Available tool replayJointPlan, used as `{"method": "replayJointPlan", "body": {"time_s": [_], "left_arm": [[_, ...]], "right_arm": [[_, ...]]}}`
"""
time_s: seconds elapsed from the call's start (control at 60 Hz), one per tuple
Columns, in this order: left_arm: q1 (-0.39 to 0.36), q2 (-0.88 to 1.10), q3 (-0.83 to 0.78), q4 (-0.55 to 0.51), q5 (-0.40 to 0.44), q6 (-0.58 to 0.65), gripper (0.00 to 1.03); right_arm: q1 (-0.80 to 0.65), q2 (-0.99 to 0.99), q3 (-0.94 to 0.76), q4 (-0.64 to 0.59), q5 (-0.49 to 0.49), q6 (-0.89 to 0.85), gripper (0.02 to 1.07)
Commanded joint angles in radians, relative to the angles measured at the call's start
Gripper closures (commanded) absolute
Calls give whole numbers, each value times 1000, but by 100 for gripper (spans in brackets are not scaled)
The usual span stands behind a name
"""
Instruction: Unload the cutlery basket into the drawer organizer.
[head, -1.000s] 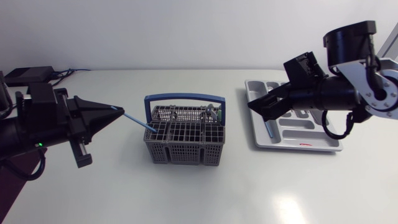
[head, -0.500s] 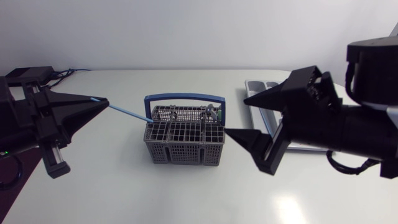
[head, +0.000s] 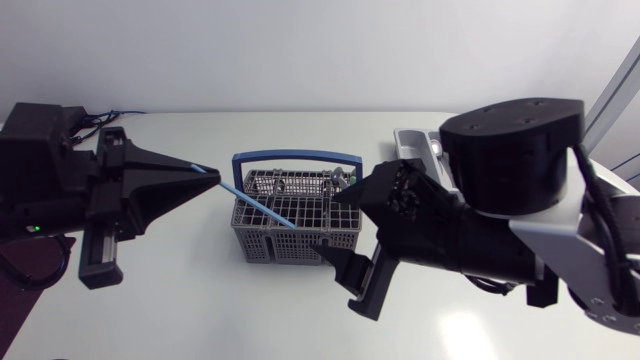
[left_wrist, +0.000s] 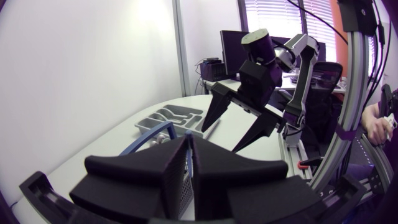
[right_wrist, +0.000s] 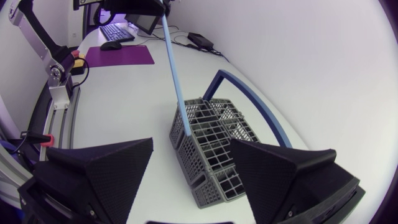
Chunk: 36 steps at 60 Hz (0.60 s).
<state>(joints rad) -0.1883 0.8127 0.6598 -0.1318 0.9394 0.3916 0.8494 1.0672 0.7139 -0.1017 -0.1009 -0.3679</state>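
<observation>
Left gripper (head: 212, 178): jaws closed flat on one end of the thin blue utensil (head: 255, 205). Right gripper (head: 324, 224): jaws spread wide and empty, held over the right end of the cutlery basket (head: 262, 243).

The utensil's long axis slopes down from the left fingertips. Its free end points into the basket's front compartments; whether it clears the grid cannot be told.

Step in hand: extraction. The next move probably calls for withdrawal along that axis, then transfer to the drawer organizer (head: 412, 140) behind the right arm.

Bright, even lighting. A soft shadow hugs the cutlery basket (head: 296, 228). Forward and right of it, glare whitens the table (head: 463, 335).
</observation>
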Motion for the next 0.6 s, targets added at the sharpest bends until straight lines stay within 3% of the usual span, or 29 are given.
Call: {"method": "replayJointPlan", "body": {"time_s": [0.0,0.383,0.583], "left_arm": [[-39,51,58,-12,22,-23,88],[-117,154,109,-23,59,-19,88],[-132,210,146,-31,68,-19,88]], "right_arm": [[14,33,36,30,-6,-14,19],[8,66,25,96,-52,-26,23],[0,76,21,96,-68,-40,41]]}}
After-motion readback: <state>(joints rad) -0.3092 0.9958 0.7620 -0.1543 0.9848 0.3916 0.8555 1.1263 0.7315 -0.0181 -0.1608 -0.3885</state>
